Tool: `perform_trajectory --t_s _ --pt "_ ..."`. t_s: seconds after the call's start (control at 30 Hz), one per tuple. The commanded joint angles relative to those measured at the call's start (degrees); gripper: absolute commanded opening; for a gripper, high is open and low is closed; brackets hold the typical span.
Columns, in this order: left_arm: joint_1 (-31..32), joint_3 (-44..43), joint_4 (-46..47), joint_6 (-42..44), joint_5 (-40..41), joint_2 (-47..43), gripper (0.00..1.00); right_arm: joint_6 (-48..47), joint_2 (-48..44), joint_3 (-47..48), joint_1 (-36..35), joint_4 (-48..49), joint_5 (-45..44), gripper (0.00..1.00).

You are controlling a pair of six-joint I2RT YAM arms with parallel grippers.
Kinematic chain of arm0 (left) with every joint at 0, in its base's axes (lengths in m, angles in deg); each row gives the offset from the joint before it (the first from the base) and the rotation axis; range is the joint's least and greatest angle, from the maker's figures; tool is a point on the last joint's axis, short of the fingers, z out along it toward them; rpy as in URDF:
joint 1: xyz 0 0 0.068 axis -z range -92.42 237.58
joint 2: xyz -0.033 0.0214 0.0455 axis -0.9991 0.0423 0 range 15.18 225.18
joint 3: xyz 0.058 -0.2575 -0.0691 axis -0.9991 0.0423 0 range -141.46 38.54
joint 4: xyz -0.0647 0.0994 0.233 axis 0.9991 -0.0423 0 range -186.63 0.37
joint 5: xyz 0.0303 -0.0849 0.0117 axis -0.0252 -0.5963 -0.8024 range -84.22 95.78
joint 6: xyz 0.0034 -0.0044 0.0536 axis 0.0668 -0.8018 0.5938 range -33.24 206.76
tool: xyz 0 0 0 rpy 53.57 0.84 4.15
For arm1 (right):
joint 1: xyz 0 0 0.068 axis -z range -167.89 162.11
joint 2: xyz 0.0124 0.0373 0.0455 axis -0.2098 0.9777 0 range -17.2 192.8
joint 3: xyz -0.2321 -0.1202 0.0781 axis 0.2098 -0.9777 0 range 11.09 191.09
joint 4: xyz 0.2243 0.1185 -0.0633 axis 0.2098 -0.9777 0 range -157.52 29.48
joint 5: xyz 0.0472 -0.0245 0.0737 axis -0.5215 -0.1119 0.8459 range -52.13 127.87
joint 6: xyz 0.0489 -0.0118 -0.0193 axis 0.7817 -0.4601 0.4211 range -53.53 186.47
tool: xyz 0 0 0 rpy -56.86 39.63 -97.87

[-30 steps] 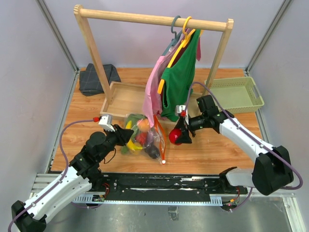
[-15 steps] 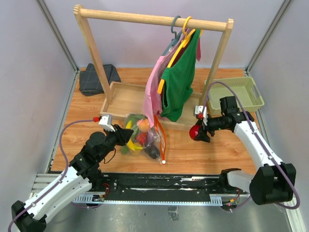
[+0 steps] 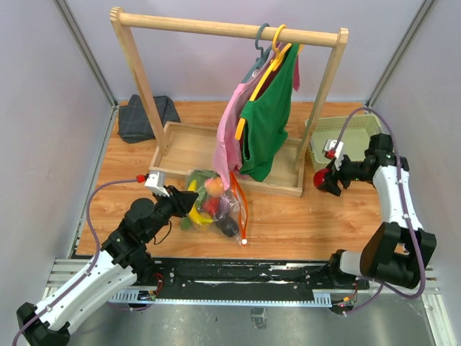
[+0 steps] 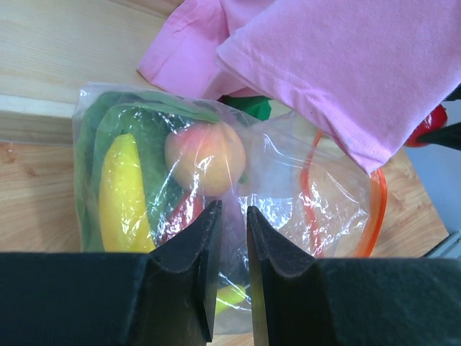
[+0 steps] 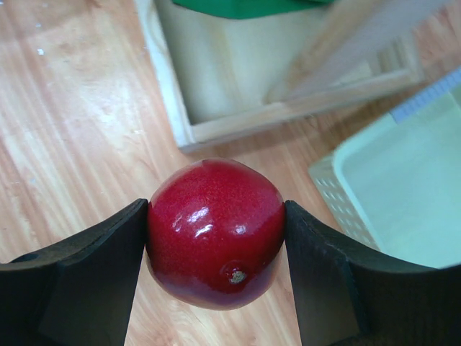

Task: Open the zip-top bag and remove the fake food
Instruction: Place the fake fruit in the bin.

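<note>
The zip-top bag (image 3: 216, 205) lies on the table in front of the wooden tray, with its orange-red zip strip (image 3: 241, 202) open in a loop and its white slider (image 3: 244, 241) at the near end. Inside it, the left wrist view shows a yellow banana (image 4: 122, 194), a peach (image 4: 205, 155) and green leafy pieces. My left gripper (image 3: 190, 202) hovers empty over the bag with nearly closed jaws. My right gripper (image 3: 324, 178) is shut on a red round fruit (image 5: 209, 238) and holds it above the table beside the green basket (image 3: 351, 139).
A wooden clothes rack (image 3: 216, 29) stands over a wooden tray (image 3: 187, 144). A pink garment (image 3: 229, 140) hangs down over the bag, next to a green garment (image 3: 266, 122). A dark folded cloth (image 3: 144, 117) lies at the back left.
My right gripper has carried the red fruit from beside the bag's mouth to the right, up to the green basket's near corner. The left gripper has stayed still over the bag.
</note>
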State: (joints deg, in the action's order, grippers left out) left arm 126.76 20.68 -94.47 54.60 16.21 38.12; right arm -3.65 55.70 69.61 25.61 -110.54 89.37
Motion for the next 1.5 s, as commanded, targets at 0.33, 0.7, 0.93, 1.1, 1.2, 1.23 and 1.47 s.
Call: perform_trajectory --t_s 0.33,0.7,0.93,1.1,1.2,1.23,1.47 --pt "-0.1 0.1 0.9 0.5 0.8 -1.7 0.28 17.3 8.7 8.0 9.1 14.4 3.6 0.2" --pt "-0.1 1.9 2.0 -0.9 1.1 -4.8 0.48 37.3 11.9 7.9 9.4 33.0 2.2 0.21" --pt "-0.1 2.5 2.1 -1.5 0.6 -5.1 0.52 45.2 15.5 7.8 9.4 39.9 0.8 0.21" --pt "-0.1 2.4 2.4 -1.6 0.6 -5.4 0.54 49.5 18.2 8.5 9.3 43.3 -0.5 0.23" --pt "0.0 2.5 3.0 -1.7 0.5 -5.4 0.55 51.3 20.3 9.5 9.1 44.1 -1.3 0.26" --pt "-0.1 2.5 3.1 -1.7 0.5 -5.4 0.55 51.7 21.0 9.9 9.0 44.3 -1.7 0.27" --pt "-0.1 2.7 3.3 -2.3 0.0 -5.5 0.55 53.6 24.6 11.9 7.8 45.1 -4.2 0.39"
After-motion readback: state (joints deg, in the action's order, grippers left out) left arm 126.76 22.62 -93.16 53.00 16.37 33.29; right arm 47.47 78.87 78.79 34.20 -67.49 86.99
